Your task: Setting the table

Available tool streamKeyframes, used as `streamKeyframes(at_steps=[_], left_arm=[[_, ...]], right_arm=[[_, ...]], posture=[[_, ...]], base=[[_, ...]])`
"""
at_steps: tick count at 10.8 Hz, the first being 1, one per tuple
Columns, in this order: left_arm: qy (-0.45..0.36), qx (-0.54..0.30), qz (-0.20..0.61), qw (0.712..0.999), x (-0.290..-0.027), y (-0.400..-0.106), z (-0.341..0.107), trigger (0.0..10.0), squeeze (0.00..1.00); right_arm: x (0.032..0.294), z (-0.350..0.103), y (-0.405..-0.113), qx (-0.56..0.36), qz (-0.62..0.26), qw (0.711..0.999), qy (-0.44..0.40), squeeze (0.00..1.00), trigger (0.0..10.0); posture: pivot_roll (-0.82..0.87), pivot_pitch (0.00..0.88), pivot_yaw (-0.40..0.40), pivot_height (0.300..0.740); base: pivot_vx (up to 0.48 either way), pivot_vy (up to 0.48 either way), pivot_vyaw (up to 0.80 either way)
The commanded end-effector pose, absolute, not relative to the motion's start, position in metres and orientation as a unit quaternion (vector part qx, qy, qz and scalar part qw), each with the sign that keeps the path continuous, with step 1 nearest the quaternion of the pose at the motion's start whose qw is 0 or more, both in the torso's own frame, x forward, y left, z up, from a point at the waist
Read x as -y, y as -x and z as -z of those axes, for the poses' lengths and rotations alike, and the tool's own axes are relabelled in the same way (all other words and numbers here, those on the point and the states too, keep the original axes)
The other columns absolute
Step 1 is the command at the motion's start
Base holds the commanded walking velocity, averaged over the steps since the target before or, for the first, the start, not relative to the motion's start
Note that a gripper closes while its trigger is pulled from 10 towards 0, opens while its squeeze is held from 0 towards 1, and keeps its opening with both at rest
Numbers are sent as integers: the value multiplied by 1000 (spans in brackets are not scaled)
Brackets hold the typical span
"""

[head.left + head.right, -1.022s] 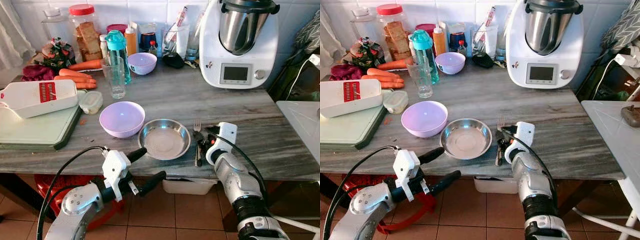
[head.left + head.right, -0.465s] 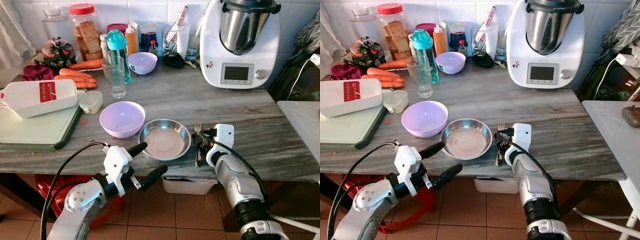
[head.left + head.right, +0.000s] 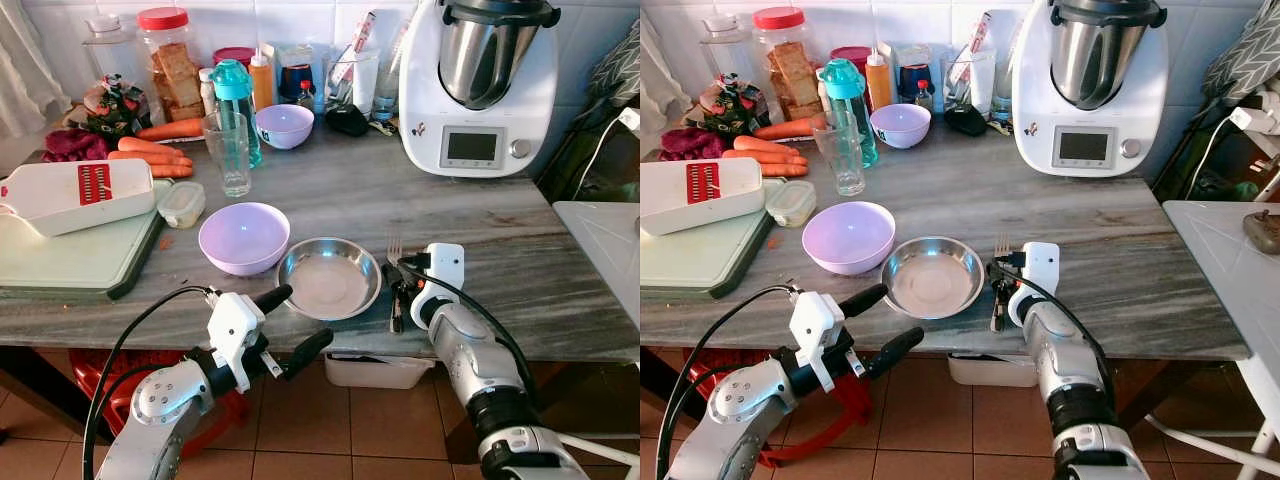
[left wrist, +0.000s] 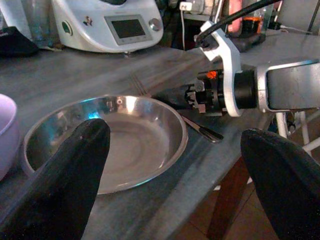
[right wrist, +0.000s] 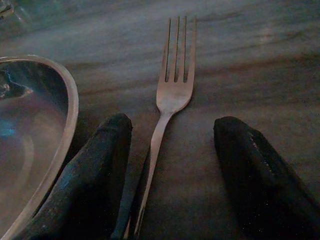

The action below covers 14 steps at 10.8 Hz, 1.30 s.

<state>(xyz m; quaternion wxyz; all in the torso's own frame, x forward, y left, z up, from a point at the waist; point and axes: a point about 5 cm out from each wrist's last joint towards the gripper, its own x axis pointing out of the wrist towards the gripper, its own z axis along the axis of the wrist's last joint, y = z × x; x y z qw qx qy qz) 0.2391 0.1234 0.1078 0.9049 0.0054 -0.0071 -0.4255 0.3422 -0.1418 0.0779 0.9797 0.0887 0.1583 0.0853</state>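
A: Where does the fork [image 5: 172, 87] lie?

B: Flat on the grey marbled worktop [image 3: 520, 235], near its front edge, tines toward the back wall. It sits just beside the right rim of the steel plate [image 3: 329, 278].

A: And the right gripper [image 3: 397, 285]?

B: Low over the worktop at the fork's handle. Its two black fingers [image 5: 95, 170] stand apart, one on each side of the handle, with the inner finger between handle and plate rim. The pictures do not settle whether the finger touches the handle.

A: The left gripper [image 3: 292, 325]?

B: It hangs at the front edge, below and left of the plate, fingers spread wide around nothing. The upper finger reaches the edge near the plate's rim.

A: What else stands on the worktop?

B: A lilac bowl [image 3: 244, 237] touches or nearly touches the plate's left side. A second lilac bowl [image 3: 285, 126] and a glass [image 3: 229, 153] stand farther back, a white kitchen machine [image 3: 478, 85] at the back right, and a green cutting board [image 3: 75, 258] at the left edge.
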Motion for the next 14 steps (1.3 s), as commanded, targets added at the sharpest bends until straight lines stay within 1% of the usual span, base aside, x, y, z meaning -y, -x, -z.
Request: streamKeyframes(at_steps=[1, 2, 3, 4, 10, 14], left_arm=[[-11, 8, 425, 905, -125, -239, -107, 10000, 0], [-11, 7, 425, 905, -125, -240, -106, 10000, 0], [-11, 6, 425, 905, -125, -240, -106, 10000, 0], [-10, 5, 425, 905, -125, -240, -105, 10000, 0], [-9, 5, 430, 903, -123, -240, -106, 10000, 0], [-8, 6, 434, 901, -121, -240, -109, 10000, 0]], right_arm=[[138, -78, -345, -165, -99, 978, -85, 0, 10000], [135, -76, -345, -173, -105, 975, -86, 0, 7176], [133, -73, -344, -181, -110, 974, -86, 0, 1373], [131, -70, -342, -188, -116, 971, -85, 0, 0], [137, -54, -329, -230, -123, 962, -80, 0, 0], [135, -52, -325, -232, -130, 961, -81, 0, 0]], posture=[[44, 6, 0, 740], [45, 7, -2, 740], [46, 6, -3, 740], [46, 6, -3, 740], [39, 6, 0, 740], [38, 9, 2, 740]], base=[[0, 0, 0], [0, 0, 0], [0, 0, 0], [0, 0, 0], [0, 0, 0], [0, 0, 0]])
